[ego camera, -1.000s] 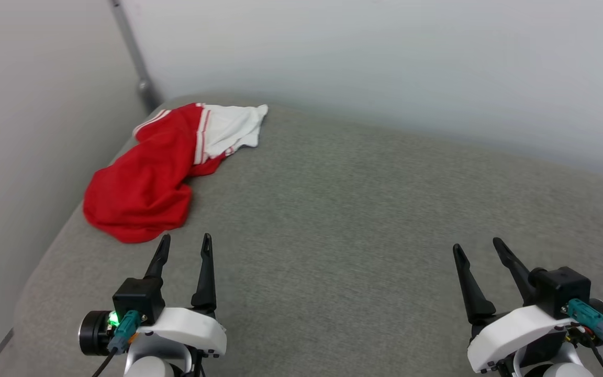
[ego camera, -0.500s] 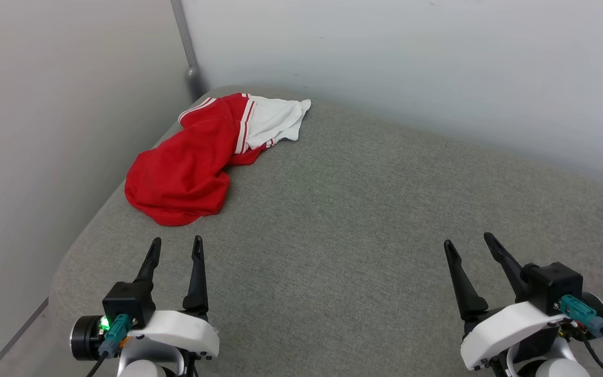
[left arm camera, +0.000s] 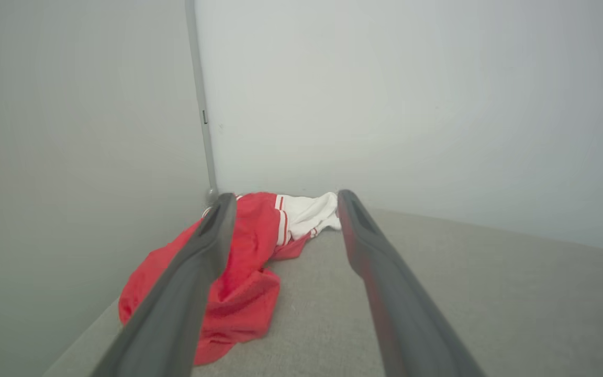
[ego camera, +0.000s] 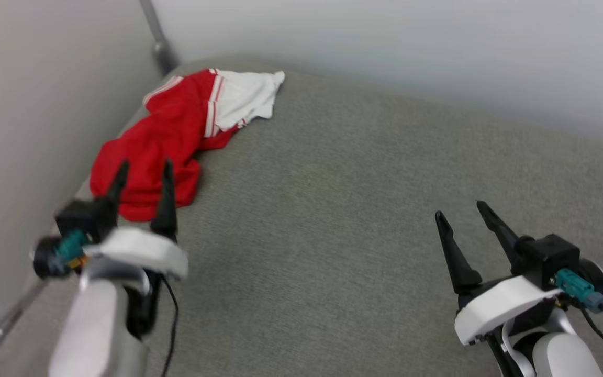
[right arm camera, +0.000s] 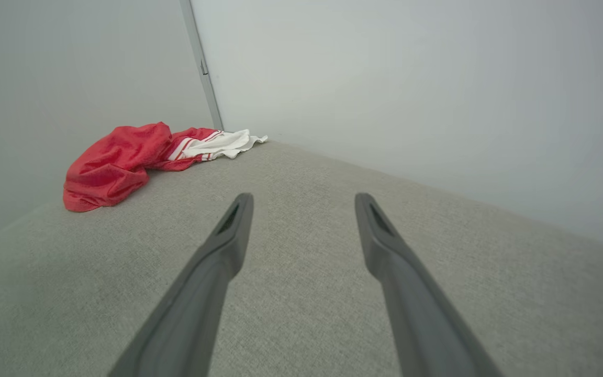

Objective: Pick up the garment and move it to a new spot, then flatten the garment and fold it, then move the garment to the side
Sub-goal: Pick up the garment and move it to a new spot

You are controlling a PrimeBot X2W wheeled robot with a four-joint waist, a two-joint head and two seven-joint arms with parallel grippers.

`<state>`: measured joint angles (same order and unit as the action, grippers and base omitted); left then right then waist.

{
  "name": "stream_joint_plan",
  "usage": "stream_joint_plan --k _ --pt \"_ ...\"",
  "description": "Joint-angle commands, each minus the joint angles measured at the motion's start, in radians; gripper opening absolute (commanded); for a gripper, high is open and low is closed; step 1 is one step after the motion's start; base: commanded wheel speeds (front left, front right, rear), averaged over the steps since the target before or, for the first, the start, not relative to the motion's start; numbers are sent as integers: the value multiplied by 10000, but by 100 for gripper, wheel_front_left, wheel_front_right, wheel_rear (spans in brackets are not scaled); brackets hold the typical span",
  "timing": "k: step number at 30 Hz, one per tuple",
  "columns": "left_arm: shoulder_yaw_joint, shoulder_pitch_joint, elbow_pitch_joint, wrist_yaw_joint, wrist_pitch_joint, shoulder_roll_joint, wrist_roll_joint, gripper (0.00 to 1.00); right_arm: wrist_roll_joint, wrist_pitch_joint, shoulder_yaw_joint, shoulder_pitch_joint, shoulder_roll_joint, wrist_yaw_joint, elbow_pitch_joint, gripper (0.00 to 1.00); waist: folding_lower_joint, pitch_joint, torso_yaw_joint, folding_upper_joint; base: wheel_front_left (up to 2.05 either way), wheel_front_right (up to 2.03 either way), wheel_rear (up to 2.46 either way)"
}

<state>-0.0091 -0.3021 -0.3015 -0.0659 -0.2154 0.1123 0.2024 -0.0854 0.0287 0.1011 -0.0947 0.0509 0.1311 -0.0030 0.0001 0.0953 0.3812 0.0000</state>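
One garment (ego camera: 170,136), red with one white sleeve showing, is lying crumpled in the far left corner of the grey fabric surface (ego camera: 333,209), where two walls (ego camera: 385,42) are meeting. Two pincers, both gaping and empty: the left pincer (ego camera: 144,164) is hovering by the garment's near end, while the right pincer (ego camera: 459,209) is hanging well apart.

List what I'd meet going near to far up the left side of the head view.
left gripper → garment → grey pole in the corner
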Motion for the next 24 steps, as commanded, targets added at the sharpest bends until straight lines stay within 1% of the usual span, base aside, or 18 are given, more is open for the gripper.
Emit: stream_joint_plan --k 1,6,7,8,9,13,15,17,19,22,24 --pt "138 -870 -56 -138 460 327 221 100 63 83 48 -288 54 -7 -183 100 -1 837 -624 0 0 0 0" --pt "318 -2884 -325 -420 2017 1316 726 100 -16 90 135 -805 181 -7 -387 100 -1 1824 -1360 0 0 0 0" --pt "318 -2884 -325 -420 2017 1316 726 100 -16 90 135 -805 181 -7 -387 100 -1 1824 -1360 0 0 0 0" --pt "313 -3260 -390 -472 2441 1644 788 100 -28 54 131 -900 183 -7 -418 100 -1 2019 -1531 0 0 0 0" --pt "314 -3562 -452 -496 2915 1794 965 100 -37 33 121 -992 182 -7 -421 100 -1 2196 -1685 0 0 0 0" --pt "376 -4655 -821 -607 5016 2897 1642 100 -94 -131 164 -1338 200 -5 -437 100 -1 2953 -2334 0 0 0 0" --pt "419 -4914 -1131 -628 6225 3390 2029 100 -143 -234 201 -1487 199 -5 -358 100 -1 3225 -2626 0 0 0 0" --pt "629 -5085 -1323 -622 7381 4038 2404 100 -190 -333 274 -1665 172 -7 -295 100 -1 3491 -2951 0 0 0 0" --pt "889 -5107 -1508 -600 8357 4532 2736 100 -241 -449 247 -1785 144 -7 -221 100 -1 3754 -3184 0 0 0 0" --pt "1324 -4841 -1701 -297 9551 5072 3089 100 -269 -568 277 -1913 119 -5 -142 100 -1 4131 -3469 0 0 0 0" --pt "1652 -4568 -1851 -37 10223 5298 3358 100 -252 -646 267 -2044 113 -5 -98 100 -1 4386 -3578 0 0 0 0"
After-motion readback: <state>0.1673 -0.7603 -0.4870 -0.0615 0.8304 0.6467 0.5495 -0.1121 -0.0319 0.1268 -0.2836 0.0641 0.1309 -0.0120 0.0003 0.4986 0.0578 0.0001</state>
